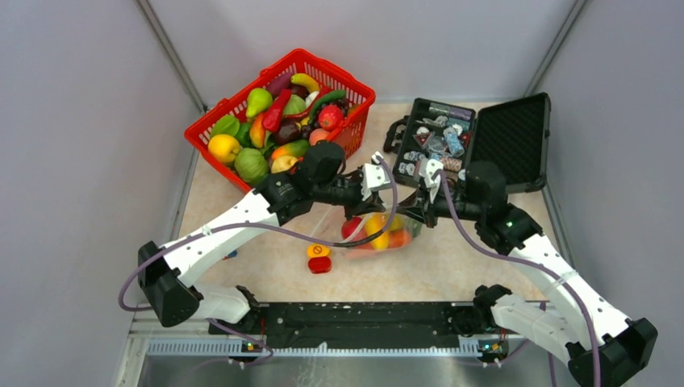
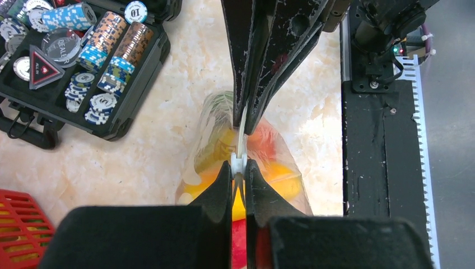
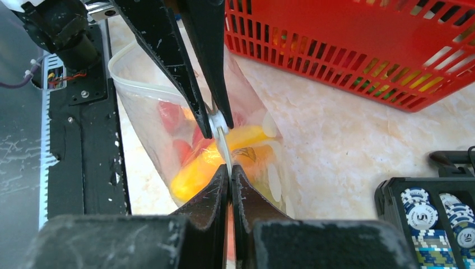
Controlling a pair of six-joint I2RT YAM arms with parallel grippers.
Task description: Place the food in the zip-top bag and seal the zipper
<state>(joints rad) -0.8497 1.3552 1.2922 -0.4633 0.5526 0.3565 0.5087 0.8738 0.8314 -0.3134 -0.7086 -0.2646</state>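
Although the top view hides both sets of fingertips, the wrist cameras show the left gripper [image 2: 239,171] and the right gripper [image 3: 229,171] each clamped tight on the zipper [image 2: 241,140], tips facing and just apart along the strip. The zip-top bag [image 1: 379,232] sits mid-table between them with red, yellow and orange food [image 3: 196,168] inside, its lower part cut off behind the fingers. Beside the left gripper its mouth seems parted. In the black case [image 1: 516,129], chips [image 2: 106,39] read 10, 5 and 50, and a clear disc [image 2: 61,42] reads DEALER.
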